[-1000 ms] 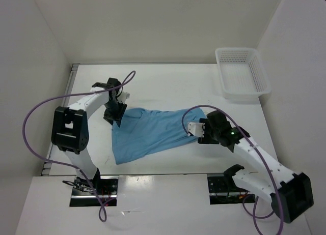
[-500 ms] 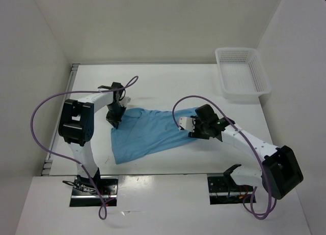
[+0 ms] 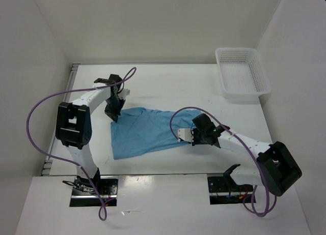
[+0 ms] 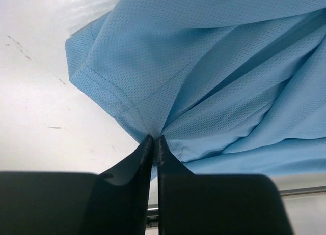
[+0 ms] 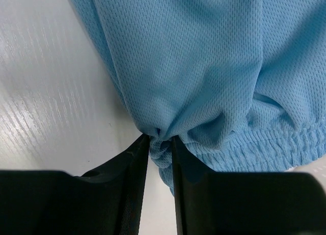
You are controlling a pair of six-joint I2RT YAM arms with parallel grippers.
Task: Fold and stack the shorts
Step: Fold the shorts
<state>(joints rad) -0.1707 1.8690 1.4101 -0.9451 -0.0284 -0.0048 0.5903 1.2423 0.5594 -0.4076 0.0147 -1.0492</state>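
The light blue shorts [image 3: 145,130] lie stretched across the middle of the white table. My left gripper [image 3: 114,113] is shut on a hemmed corner of the shorts at their far left; in the left wrist view the shorts [image 4: 214,82] pull away from the gripper [image 4: 154,139] in taut folds. My right gripper [image 3: 189,137] is shut on a bunch of fabric at the right end, by the gathered waistband [image 5: 285,141]; the right wrist view shows cloth [image 5: 193,57] pinched in the gripper [image 5: 161,139]. The drawstring is hidden.
A white plastic mesh basket [image 3: 242,74] stands at the back right corner of the table [image 3: 168,85]. Purple cables loop over both arms. White walls close in the table on the left, back and right.
My right gripper has moved down and slightly leftward and nearer, and has closed on its end of the shorts. My left gripper has shifted slightly with its corner.
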